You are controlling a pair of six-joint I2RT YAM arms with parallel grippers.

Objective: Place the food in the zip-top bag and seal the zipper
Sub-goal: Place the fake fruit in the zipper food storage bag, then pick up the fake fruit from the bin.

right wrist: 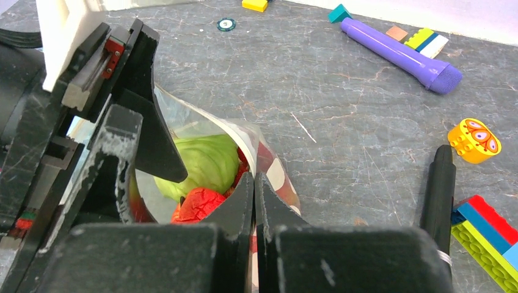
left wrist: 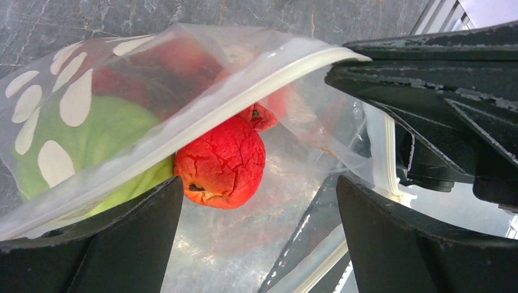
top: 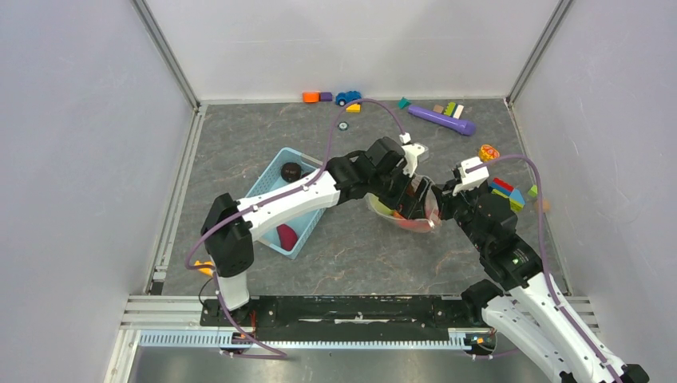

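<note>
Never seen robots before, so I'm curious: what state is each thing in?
zip-top bag, open, food inside
zipper, unsealed
red toy fruit, at the bag's mouth
left gripper, open at the bag's mouth
right gripper, shut on the zip-top bag's edge
light blue basket, holding a dark maroon toy

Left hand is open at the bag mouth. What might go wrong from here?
1. The red fruit sits right at the zip-top bag's mouth, so it may roll out or jam the zipper.
2. Only the right hand pinches the rim; pulling the left hand out could drag it loose.
</note>
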